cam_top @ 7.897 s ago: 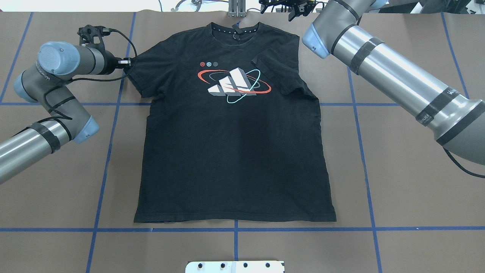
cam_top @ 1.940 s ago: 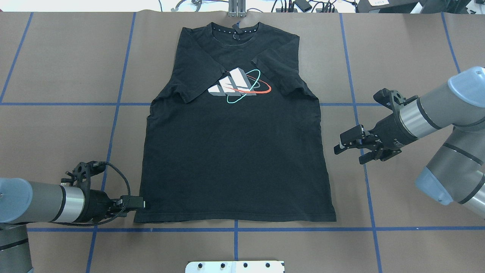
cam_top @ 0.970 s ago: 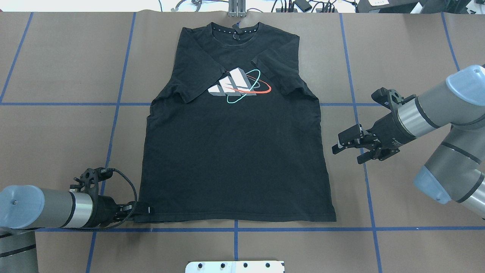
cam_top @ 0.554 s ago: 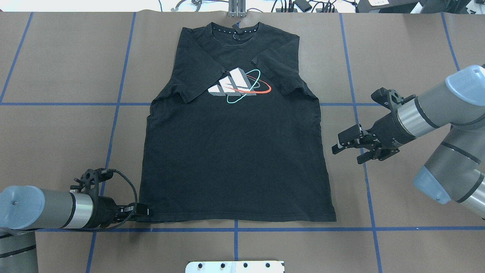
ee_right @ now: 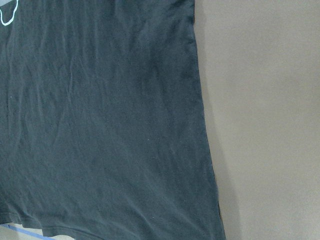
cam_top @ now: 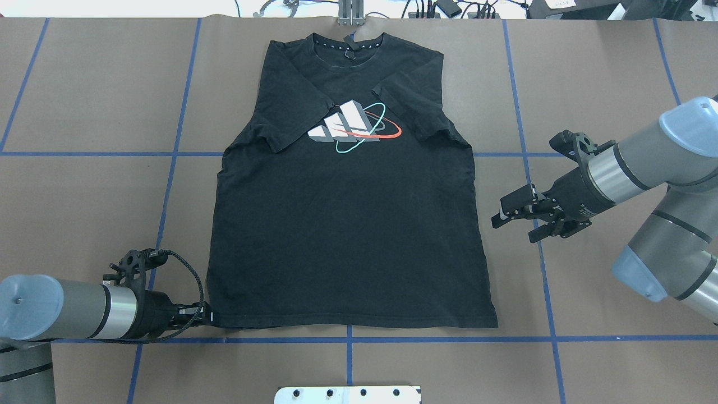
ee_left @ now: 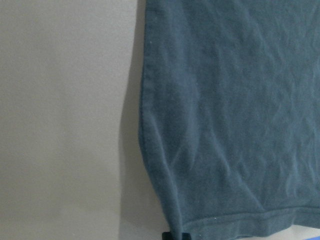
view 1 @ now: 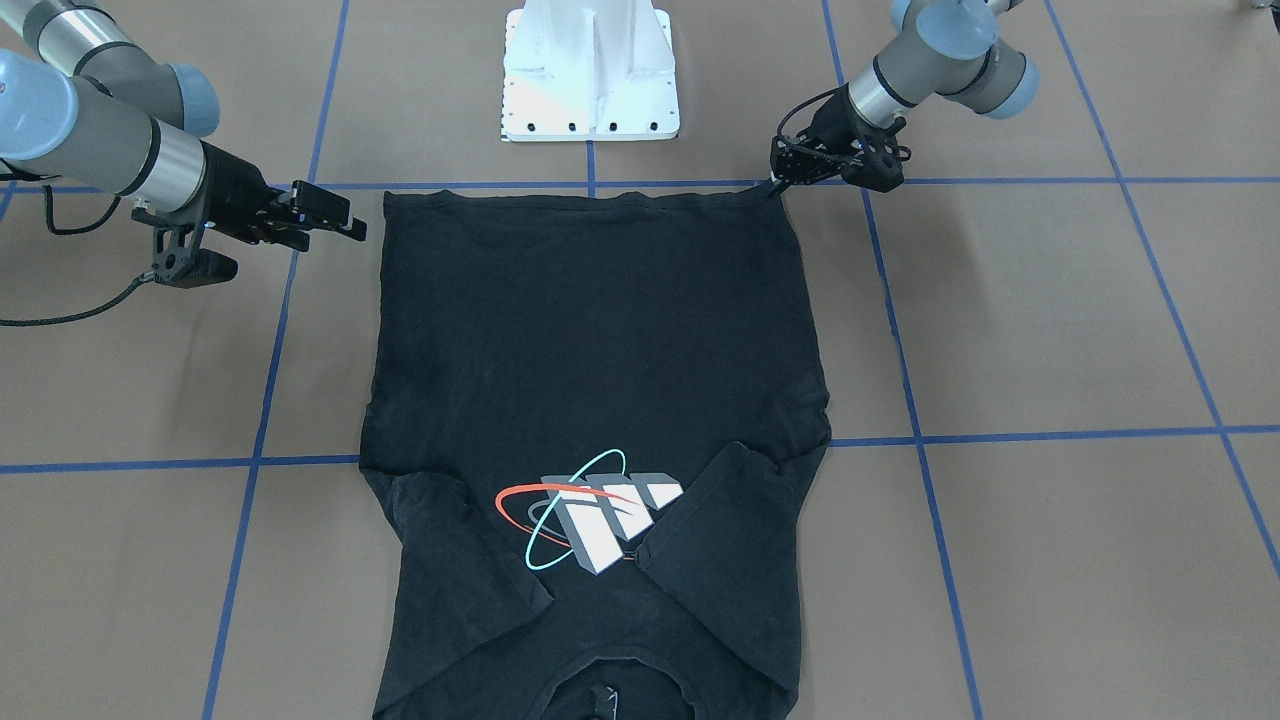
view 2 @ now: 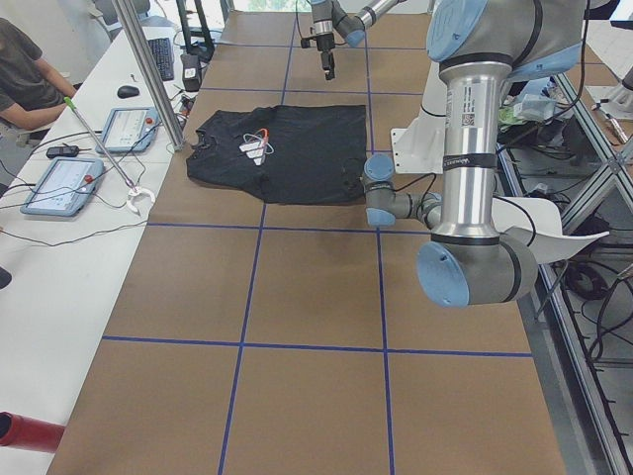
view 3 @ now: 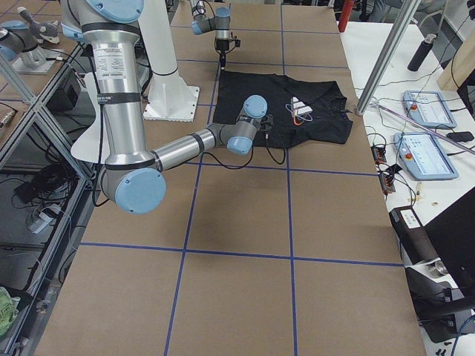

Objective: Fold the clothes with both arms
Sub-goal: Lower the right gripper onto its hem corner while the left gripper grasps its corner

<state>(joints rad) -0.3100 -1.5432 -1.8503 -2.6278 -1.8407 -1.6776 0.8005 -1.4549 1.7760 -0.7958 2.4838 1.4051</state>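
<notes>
On the brown table [cam_top: 84,84] the T-shirt [cam_top: 348,241] lies flat, left claw [cam_top: 212,318] seemingly pinching its hem corner, right claw [cam_top: 511,229] wide.

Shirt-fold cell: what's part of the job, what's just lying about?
Job: black T-shirt; left gripper, at its hem corner; right gripper, off its side edge.
Lying about: white base; two tablets on the side bench; cables beyond the table.

The T-shirt [view 1: 590,330] is running off the front-facing view's bottom edge; the left gripper [cam_top: 208,318], overhead lower left, is showing plainly.
</notes>
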